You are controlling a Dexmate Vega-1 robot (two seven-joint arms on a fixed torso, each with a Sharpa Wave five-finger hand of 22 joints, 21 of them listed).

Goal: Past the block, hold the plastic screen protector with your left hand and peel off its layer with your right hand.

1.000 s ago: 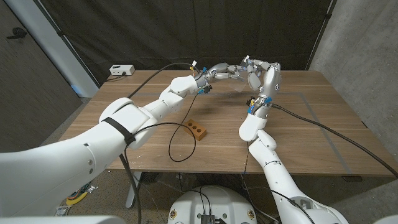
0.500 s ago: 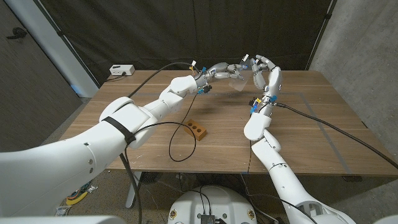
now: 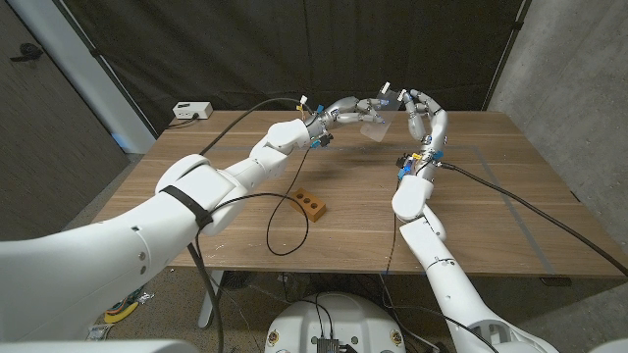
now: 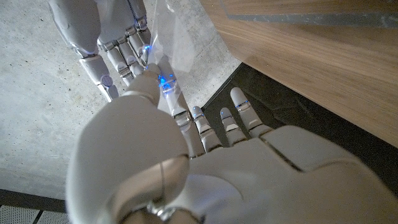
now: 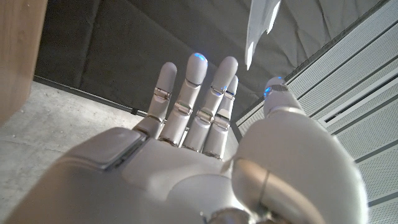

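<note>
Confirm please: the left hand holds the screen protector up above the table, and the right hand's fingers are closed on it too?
Not quite. The left hand holds the screen protector, but the right hand is open beside it, as the head view shows.

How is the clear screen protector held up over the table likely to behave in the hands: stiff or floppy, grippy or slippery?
The screen protector looks thin and clear, so it is probably light and bendy. The left hand pinches it at one edge and it hangs without folding over, which suggests some springiness. Its glossy look hints it may slip between the fingers of the left hand.
</note>
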